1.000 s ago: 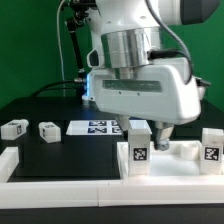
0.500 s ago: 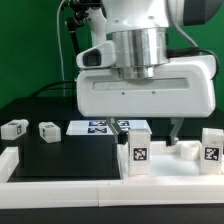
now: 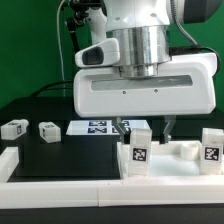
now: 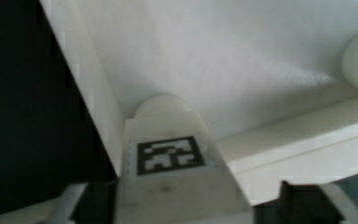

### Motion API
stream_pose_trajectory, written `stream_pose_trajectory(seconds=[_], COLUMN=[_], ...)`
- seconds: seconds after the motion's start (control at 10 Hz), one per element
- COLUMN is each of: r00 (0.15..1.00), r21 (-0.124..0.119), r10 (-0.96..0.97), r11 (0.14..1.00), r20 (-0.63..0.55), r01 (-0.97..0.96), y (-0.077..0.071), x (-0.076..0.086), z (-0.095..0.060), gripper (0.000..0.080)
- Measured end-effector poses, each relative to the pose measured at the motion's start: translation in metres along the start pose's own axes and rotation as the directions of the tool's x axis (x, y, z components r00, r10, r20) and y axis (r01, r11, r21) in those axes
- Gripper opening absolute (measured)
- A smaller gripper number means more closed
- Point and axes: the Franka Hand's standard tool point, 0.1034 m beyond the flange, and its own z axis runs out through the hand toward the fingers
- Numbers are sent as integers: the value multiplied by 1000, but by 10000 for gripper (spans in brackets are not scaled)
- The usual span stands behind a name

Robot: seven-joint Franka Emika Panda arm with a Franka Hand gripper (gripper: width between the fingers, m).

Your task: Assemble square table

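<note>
Two legs lie unused on the dark table [image 3: 60, 150] toward the exterior view's left: the outer loose leg [image 3: 14, 127] and the inner loose leg [image 3: 47, 130], near each other and well apart from the work. To the right of them, the marker board [image 3: 95, 127] lies flat.

Toward the exterior view's right lies the tabletop [image 3: 180, 160], tucked against the front border rail [image 3: 60, 174]. I judge it sits there so the rail braces it while legs go in. Two tagged uprights stand on it, the front leg [image 3: 138, 152] and the right leg [image 3: 211, 150]. I take both as legs set in corner sockets, though the sockets themselves are hidden.

Low over the tabletop hangs the gripper [image 3: 144, 131], seen just behind the front leg. Its fingers [image 3: 120, 128] are spread wide, one to each side, the gap wider than the leg. In the wrist view the front leg [image 4: 167, 150], tag showing, fills the space between the fingers [image 4: 87, 208], with the tabletop [image 4: 247, 60] beyond. The left finger touches the front leg and has tilted it slightly, but I read the hand as well open with nothing gripped.

Judgement: this straddling pose suits closing on the front leg to turn it home in its socket. Risk: an off-centre close could tip the leg or drag the tabletop off the rail
</note>
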Motion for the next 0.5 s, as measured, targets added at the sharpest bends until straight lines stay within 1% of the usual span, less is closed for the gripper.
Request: stream_pose_trajectory(seconds=[0.1, 0.2, 0.3, 0.4, 0.5], r00=[997, 991, 972, 917, 843], r21=[-1, -2, 1, 5, 6], r10=[79, 134, 234, 398, 536], r11=[997, 991, 972, 917, 844], r20=[1, 1, 3, 14, 38], r01=[-79, -134, -234, -398, -537], y=[1, 1, 1, 3, 5], x=[0, 0, 0, 1, 2], z=[1, 1, 1, 1, 2], gripper=[294, 294, 294, 294, 294])
